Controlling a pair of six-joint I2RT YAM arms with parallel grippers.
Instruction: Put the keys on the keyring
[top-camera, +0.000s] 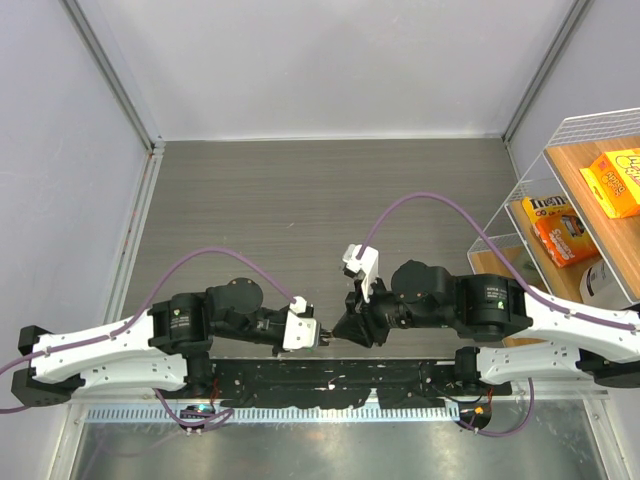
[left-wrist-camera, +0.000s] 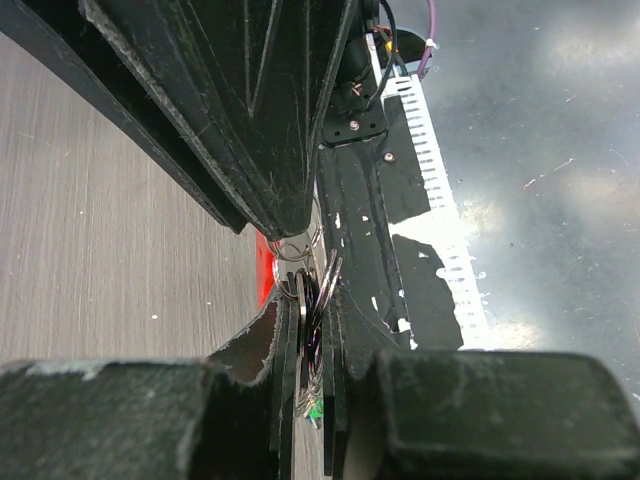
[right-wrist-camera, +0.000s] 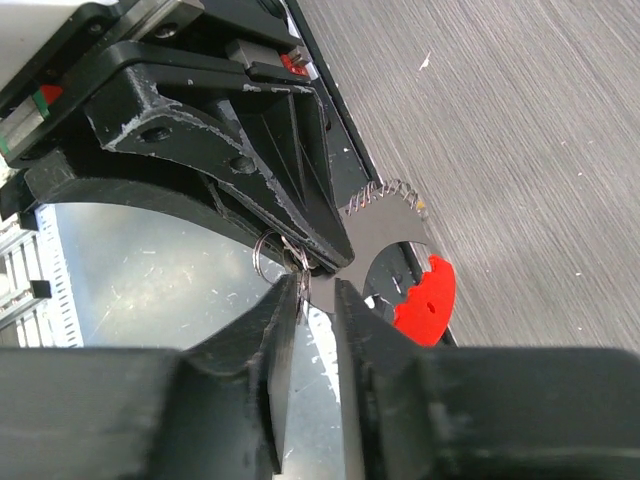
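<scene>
Above the near edge of the grey table (top-camera: 300, 200), the left gripper (top-camera: 318, 338) and the right gripper (top-camera: 345, 330) meet tip to tip over the keyring (right-wrist-camera: 268, 250), a thin wire loop showing just where the two sets of fingers come together. We see the left gripper clamped hard on a stack of flat silvery metal, the keys (left-wrist-camera: 308, 320), with the keyring standing just off the end of that stack. Jutting out of the same grip, on the side of the keyring away from the arm bases, is a red-headed key (right-wrist-camera: 425, 300), its toothed blade running back toward the loop. A speck of a green key head (left-wrist-camera: 315, 410) shows deeper between the left fingers, further from the keyring. The right gripper's fingers are drawn close, with only a narrow slit between them right beside the keyring; we cannot tell whether they pinch the wire or merely flank it. We judge the threading to be under way rather than finished: ring and keys are gathered at one point and held off the table, but the pictures do not show which keys, if any, already hang on the loop. The red-headed key looks to us like the one being worked. No loose keys appear on the table around the keyring.
</scene>
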